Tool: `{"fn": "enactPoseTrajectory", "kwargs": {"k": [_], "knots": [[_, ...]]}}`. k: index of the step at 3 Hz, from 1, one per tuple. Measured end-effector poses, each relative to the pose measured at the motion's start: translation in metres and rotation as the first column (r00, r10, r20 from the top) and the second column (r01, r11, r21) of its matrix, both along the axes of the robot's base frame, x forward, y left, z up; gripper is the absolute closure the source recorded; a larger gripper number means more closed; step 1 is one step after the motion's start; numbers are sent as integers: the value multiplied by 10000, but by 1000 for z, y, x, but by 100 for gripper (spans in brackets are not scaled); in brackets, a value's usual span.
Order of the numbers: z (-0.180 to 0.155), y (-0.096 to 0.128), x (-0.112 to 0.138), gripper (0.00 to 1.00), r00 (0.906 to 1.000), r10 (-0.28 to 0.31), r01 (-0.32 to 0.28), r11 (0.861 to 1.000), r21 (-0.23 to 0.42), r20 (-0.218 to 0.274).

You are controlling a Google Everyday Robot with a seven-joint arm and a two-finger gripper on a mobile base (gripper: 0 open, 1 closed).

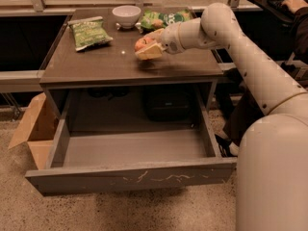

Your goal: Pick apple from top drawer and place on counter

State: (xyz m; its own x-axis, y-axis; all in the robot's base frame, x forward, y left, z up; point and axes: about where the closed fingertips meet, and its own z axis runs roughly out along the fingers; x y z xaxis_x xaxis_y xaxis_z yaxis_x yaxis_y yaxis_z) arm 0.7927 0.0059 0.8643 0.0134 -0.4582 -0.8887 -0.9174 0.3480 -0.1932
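Observation:
The apple (pixel 141 43), red with yellowish patches, sits between the fingers of my gripper (pixel 146 45) just above the counter (pixel 96 61), right of its middle. The gripper is shut on the apple, with one pale finger (pixel 150 51) below it and one beside it. The arm reaches in from the right. The top drawer (pixel 130 177) is pulled fully out below the counter and dark things lie at its back. Its front panel carries pale scratches.
A white bowl (pixel 126 15) stands at the counter's back. A green chip bag (pixel 88 32) lies back left, and a green packet (pixel 163 19) back right, behind the gripper. A cardboard box (pixel 33 129) sits on the floor left of the drawer.

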Motion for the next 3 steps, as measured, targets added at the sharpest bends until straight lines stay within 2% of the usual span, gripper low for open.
{"fn": "enactPoseTrajectory", "kwargs": {"k": [1,2,3], "knots": [[-2,0,-1,100,10000,-12,11,10000,-93,-37],[-3,0,-1,82,10000,31,-33,9995,-319,-59],[-4,0,-2,59,10000,38,-40,9990,-449,-58]]}}
